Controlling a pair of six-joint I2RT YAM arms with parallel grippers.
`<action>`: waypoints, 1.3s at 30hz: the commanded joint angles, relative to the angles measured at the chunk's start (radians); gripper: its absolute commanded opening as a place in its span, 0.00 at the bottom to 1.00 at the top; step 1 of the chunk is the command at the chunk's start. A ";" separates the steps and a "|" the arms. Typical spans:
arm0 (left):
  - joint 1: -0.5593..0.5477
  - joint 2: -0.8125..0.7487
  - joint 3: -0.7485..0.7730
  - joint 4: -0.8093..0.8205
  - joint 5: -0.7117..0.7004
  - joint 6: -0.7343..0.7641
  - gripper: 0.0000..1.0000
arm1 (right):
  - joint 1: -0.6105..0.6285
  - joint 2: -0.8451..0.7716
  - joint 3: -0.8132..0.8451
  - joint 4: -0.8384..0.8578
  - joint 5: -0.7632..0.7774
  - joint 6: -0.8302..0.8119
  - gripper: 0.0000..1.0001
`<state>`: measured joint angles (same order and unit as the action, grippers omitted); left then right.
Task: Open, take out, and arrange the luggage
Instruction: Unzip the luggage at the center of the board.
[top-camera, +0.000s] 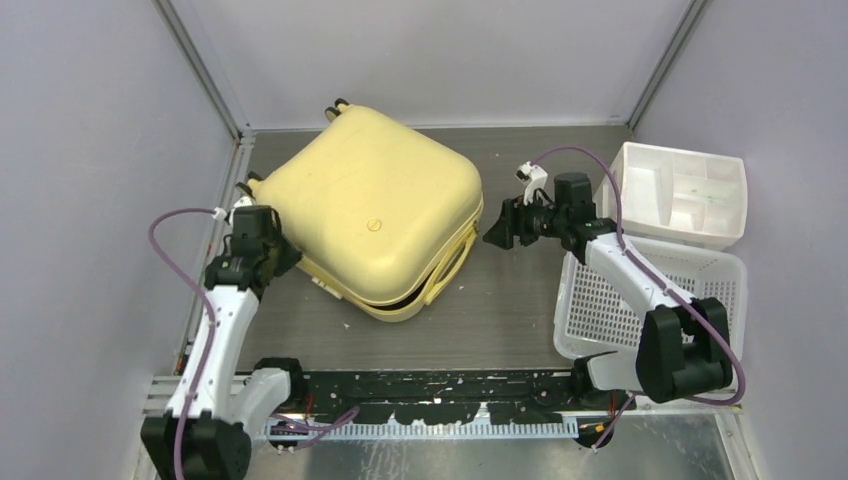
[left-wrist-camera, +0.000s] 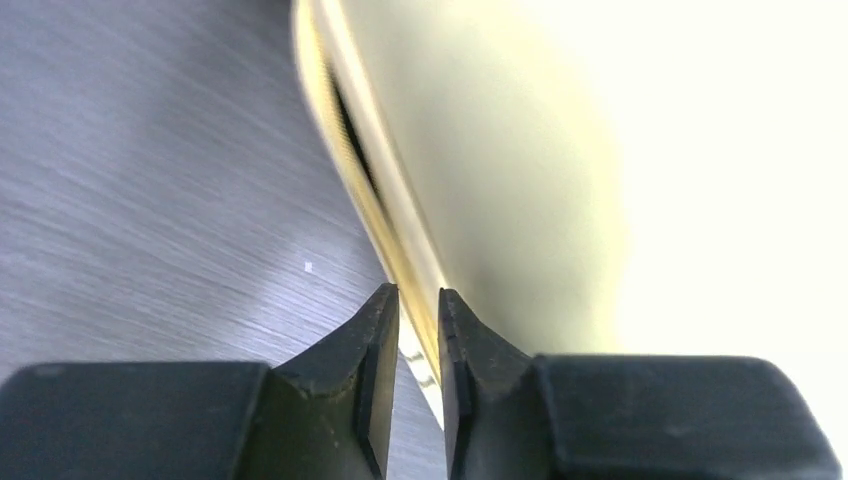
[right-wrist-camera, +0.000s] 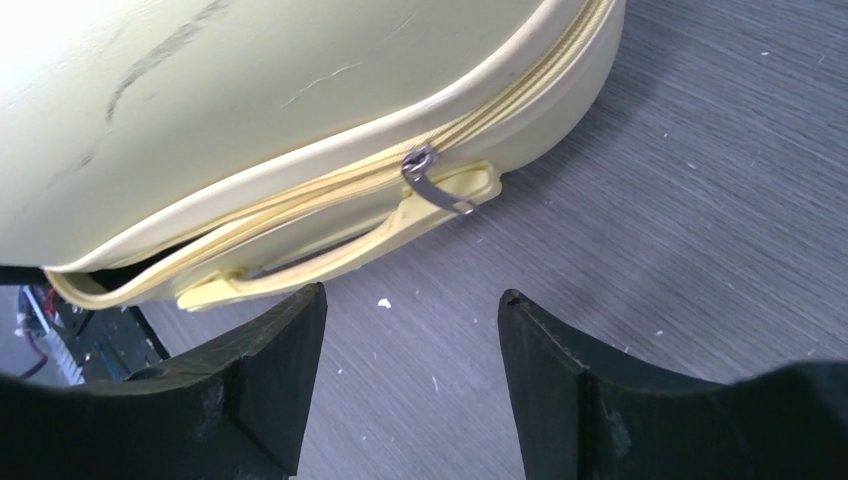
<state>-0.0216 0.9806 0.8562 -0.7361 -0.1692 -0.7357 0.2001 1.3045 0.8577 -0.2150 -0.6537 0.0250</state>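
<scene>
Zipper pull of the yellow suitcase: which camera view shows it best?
The right wrist view: the zipper pull hangs close and sharp by the handle. The top view shows the whole suitcase, the pull too small. The left wrist view shows only blurred seam.

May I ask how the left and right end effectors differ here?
The left end effector has jaws narrowly apart; the right end effector has them wide. The left sits at the zip seam of the luggage; the right hangs clear of it. Both are black and face it.
</scene>
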 joint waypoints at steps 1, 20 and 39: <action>-0.003 -0.209 0.027 0.005 0.268 0.260 0.32 | 0.025 0.051 0.015 0.126 0.043 0.030 0.63; -0.010 -0.498 -0.142 0.128 0.654 0.511 0.65 | 0.116 0.210 0.071 0.258 0.129 -0.200 0.54; -0.009 -0.529 -0.163 0.136 0.646 0.504 0.65 | 0.165 0.194 0.006 0.372 0.334 -0.251 0.24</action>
<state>-0.0280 0.4610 0.6968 -0.6426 0.4679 -0.2489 0.3641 1.5089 0.8719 0.0399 -0.4595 -0.1867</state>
